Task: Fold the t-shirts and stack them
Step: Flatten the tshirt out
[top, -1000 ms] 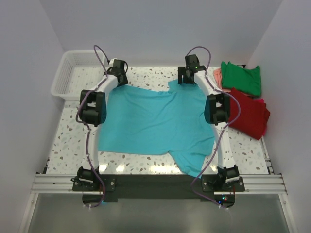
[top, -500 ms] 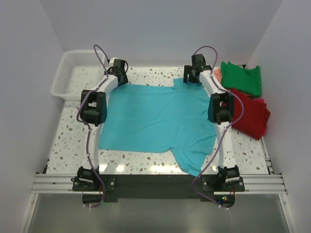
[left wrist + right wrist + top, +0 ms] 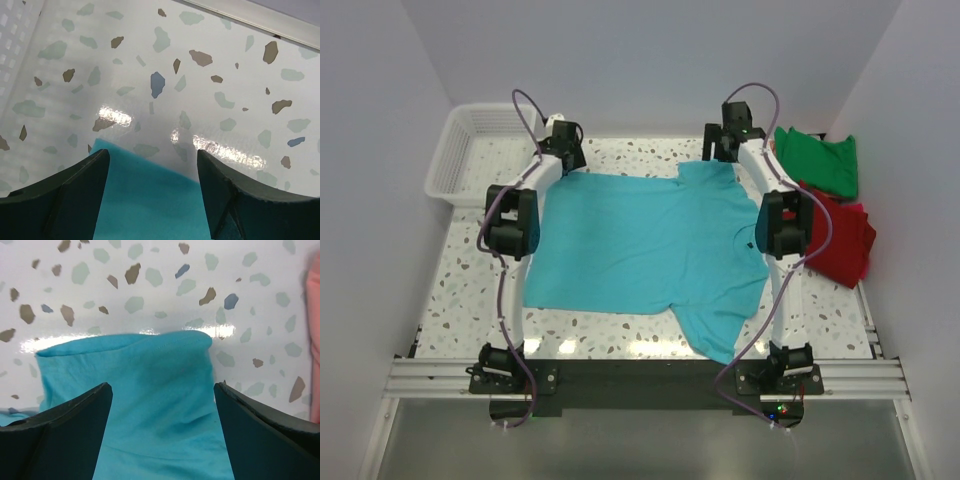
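Turquoise t-shirt (image 3: 640,245) lies spread at the middle of the table (image 3: 470,290), one sleeve trailing toward the near edge. Change over the last second: its far-right corner, bunched inward before, is now drawn out rightward and the far edge runs straighter. Spreading looks done, folding not begun. Left tool (image 3: 151,155) and right tool (image 3: 162,387) both stand apart over the far corners, clamping nothing. Green (image 3: 817,160), red (image 3: 840,235) and salmon-pink (image 3: 315,340) t-shirts wait at right. White basket (image 3: 448,150), far left: nothing visible inside.

There are 1 turquoise shirt (image 3: 640,240), 1 green shirt (image 3: 817,160), 1 red shirt (image 3: 840,242), 1 salmon-pink shirt (image 3: 315,340), 1 white basket (image 3: 445,165).
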